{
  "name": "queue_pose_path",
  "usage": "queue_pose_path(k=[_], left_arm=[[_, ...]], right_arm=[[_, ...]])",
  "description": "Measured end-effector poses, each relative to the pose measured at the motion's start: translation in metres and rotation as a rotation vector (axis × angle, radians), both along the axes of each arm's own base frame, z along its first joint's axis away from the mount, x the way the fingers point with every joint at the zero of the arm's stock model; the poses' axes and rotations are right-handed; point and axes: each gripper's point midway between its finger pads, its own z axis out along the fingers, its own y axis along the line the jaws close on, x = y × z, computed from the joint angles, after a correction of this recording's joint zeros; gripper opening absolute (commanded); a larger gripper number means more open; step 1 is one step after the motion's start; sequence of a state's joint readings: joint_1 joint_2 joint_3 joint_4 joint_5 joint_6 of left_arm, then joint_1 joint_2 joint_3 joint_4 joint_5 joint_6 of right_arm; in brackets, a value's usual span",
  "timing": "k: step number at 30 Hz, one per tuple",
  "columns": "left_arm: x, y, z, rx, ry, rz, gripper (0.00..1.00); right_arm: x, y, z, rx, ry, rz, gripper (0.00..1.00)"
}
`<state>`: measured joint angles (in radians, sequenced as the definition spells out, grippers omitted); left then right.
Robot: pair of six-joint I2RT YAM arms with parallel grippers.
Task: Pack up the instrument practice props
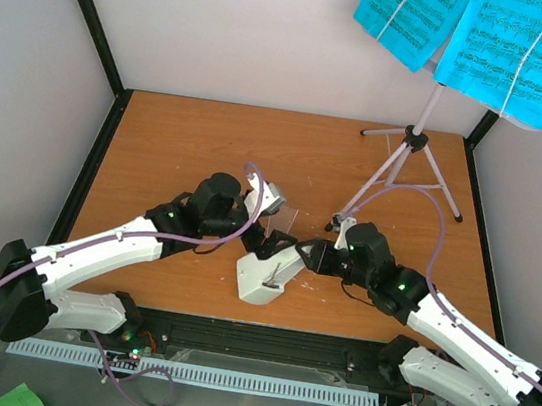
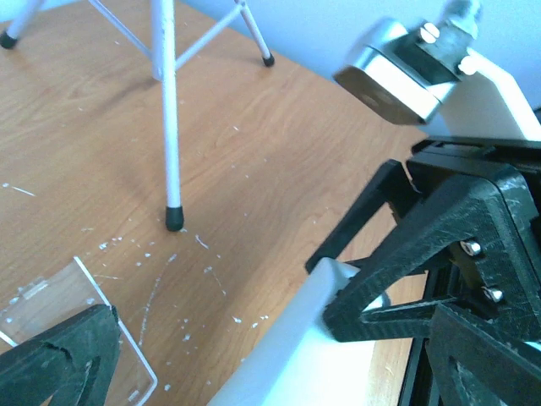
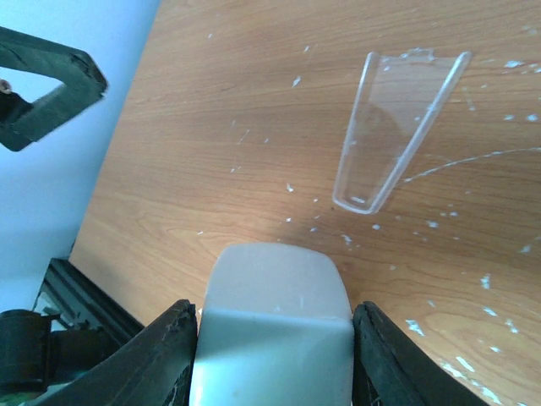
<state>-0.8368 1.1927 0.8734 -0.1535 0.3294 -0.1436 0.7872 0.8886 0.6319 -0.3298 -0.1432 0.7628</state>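
Top external: metronome (image 1: 262, 281) lies base nearward, right pincer (image 1: 308, 256) grasping it, left pincer (image 1: 266, 237) released.

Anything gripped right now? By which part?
Right gripper clamps the white metronome by its opposite sides, near its narrower end. Left gripper is open, holding nothing; the clear cover lies loose on the table.

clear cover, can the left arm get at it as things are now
Probably yes. The clear cover lies on the table right beside the left gripper, whose jaws stand open, with nothing on it. The right gripper, shut on the white metronome close by, may crowd the approach.
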Motion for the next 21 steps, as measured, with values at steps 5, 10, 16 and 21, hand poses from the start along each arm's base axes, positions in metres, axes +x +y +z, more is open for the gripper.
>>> queue_pose_path(k=[5,10,16,21], left_arm=[[0.026,0.020,0.011,-0.047,0.026,0.121,0.99],[0.053,0.039,0.003,-0.059,0.090,0.247,0.99],[0.071,0.041,-0.037,-0.017,0.233,0.329,0.99],[0.087,0.050,-0.085,0.035,0.381,0.407,0.93]], right_arm=[[0.000,-0.019,0.005,-0.061,-0.029,-0.053,0.30],[0.003,-0.040,0.011,-0.150,-0.057,-0.110,0.30],[0.002,-0.059,0.014,-0.227,-0.074,-0.156,0.30],[0.002,-0.068,0.015,-0.269,-0.083,-0.175,0.30]])
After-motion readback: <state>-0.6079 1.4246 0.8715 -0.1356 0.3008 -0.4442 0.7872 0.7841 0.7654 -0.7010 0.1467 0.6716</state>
